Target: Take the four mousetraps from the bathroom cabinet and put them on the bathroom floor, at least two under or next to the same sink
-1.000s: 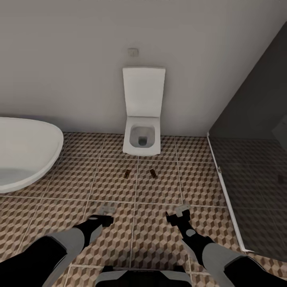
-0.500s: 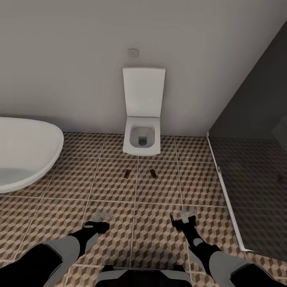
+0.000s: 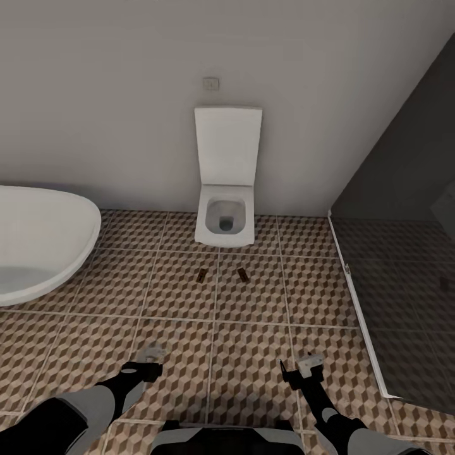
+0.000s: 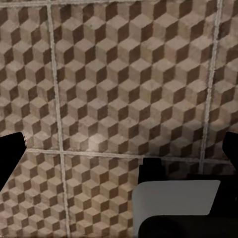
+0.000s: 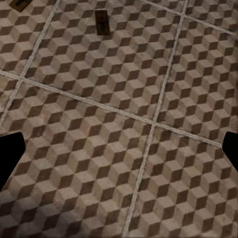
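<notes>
Two mousetraps lie on the bathroom floor in front of the toilet, a left mousetrap and a right mousetrap. The right wrist view shows one mousetrap whole and another mousetrap cut by the picture's edge. My left gripper hovers low over the tiles, open and empty, its dark fingertips far apart. Well short of the traps, my right gripper is open too, with nothing between its fingertips. The cabinet and the sink are out of view.
A white toilet stands against the back wall. An oval white bathtub fills the left side. A dark glass shower partition with a white floor rail runs along the right. My own grey base is at the bottom.
Both arms have drawn back toward my body, so the grippers sit lower in the head view. The mousetraps and the camera have not moved.
</notes>
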Robot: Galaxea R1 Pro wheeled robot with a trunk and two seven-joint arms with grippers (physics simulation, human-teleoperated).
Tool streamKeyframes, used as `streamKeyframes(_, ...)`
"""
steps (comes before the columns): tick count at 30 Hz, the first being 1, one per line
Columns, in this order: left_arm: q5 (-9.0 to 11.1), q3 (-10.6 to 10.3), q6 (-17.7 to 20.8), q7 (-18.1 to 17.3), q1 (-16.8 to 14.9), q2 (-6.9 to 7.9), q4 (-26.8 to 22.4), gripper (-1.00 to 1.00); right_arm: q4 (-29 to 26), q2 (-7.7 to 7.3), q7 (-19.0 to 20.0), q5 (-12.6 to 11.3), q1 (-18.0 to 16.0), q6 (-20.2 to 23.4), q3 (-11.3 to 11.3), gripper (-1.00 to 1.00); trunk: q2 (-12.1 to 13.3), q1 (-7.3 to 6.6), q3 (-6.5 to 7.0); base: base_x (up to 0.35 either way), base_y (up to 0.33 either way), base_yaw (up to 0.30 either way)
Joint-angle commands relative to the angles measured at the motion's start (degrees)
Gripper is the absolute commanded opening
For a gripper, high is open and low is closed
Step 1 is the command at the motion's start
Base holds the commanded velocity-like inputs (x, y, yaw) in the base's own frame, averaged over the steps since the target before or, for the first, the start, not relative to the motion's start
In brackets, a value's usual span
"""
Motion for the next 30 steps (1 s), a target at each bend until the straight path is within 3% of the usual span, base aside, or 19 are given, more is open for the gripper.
streamKeyframes(1,0.49,-0.48,-0.34,-0.04,0.15,0.12,0.19,1.0,0.03,-0.11,-0.32,-0.16,0.33,-0.33,0.5,1.0,-0.09,0.03,-0.07,0.0,0.0,0.0)
streamKeyframes(18,0.65,-0.47,-2.24,-0.16,5.75,2.38,0.19,1.0,0.03,-0.62,-0.33,-0.2,3.02,-2.09,0.44,1.0,-0.09,0.03,-0.07,0.0,0.0,0.0)
streamKeyframes(30,0.75,-0.47,-2.66,-0.16,7.33,4.16,0.19,1.0,0.03,-0.64,-0.37,-0.25,4.59,-2.86,0.37,1.0,-0.09,0.03,-0.07,0.0,0.0,0.0)
